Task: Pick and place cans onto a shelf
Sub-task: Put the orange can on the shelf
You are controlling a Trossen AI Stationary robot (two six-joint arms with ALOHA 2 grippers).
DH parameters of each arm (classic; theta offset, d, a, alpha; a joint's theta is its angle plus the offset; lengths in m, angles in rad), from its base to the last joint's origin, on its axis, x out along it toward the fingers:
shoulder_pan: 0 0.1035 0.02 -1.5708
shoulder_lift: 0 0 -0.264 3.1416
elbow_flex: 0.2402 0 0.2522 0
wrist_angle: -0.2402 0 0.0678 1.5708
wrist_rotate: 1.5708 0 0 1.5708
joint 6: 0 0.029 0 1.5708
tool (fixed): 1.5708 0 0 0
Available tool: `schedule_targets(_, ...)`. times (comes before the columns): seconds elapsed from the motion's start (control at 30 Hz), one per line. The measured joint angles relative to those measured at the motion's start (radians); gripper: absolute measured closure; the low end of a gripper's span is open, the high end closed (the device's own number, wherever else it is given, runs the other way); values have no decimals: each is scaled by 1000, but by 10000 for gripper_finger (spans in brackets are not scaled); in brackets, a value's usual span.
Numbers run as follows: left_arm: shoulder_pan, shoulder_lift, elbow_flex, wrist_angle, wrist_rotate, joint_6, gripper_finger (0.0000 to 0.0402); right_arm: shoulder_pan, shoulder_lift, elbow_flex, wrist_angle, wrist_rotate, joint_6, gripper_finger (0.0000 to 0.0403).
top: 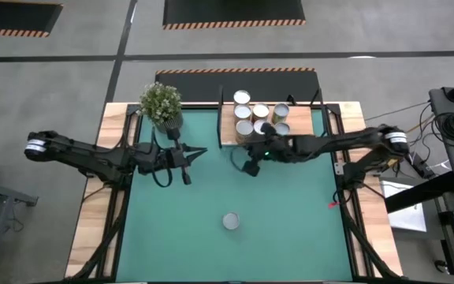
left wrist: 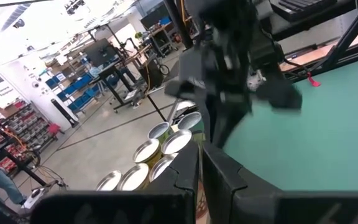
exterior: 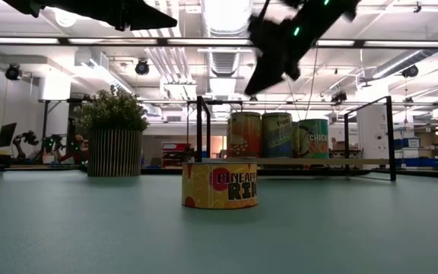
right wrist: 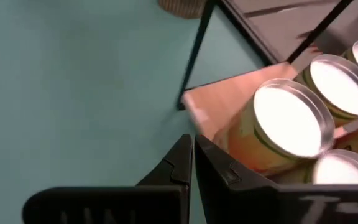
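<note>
**A:** Where do the tins stand at this moment?

**B:** A cluster of small round tins with silvery-white tops (top: 257, 118) stands on the flat light-wood shelf with thin black frame edges (top: 228, 126), at the far side of the green mat (top: 290, 213) that covers the wooden counter (top: 89, 237). One short tin with a yellow-and-pink label (exterior: 220, 184) sits alone on the mat, near its front edge and well apart from the shelf.

**A:** And the two arms?

**B:** The right hand (top: 250, 167) hangs above the mat just in front of the shelf, its dark fingers (right wrist: 194, 163) pressed together on nothing. In the right wrist view an orange-labelled tin (right wrist: 278, 127) at the shelf's corner lies just past the fingertips. The left hand (top: 198, 151) is raised over the mat's far left part, near the potted green plant in its ribbed round pot (top: 161, 105), fingers likewise together and empty.

**A:** How many tins are on the shelf?

**B:** About seven from overhead, though the right arm covers part of the group, so the count is uncertain. From counter height, three tall tins (exterior: 276, 135) show side by side on the board.
</note>
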Motion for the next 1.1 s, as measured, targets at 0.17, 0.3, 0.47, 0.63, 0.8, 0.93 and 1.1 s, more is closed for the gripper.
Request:
schedule_targets(0.17,0,19,0,3,0,-14,402,34,-137,53,-150,-124,94,394)
schedule_targets(0.3,-1,44,1,2,1,-23,402,102,-229,41,-182,-131,108,394)
schedule_targets(0.47,-5,88,7,1,3,-100,402,196,-312,-12,-181,-132,159,394)
schedule_targets(0.63,-31,143,28,-23,3,-151,402,259,-334,-53,-197,-125,227,394)
schedule_targets(0.8,-74,207,45,-101,4,-273,402,282,-329,-75,-232,-136,275,394)
schedule_targets(0.93,-119,270,40,-116,5,-344,402,283,-321,-75,-282,-160,308,394)
schedule_targets(1.1,-164,353,41,-129,58,-354,402,283,-320,-75,-364,-162,353,394)
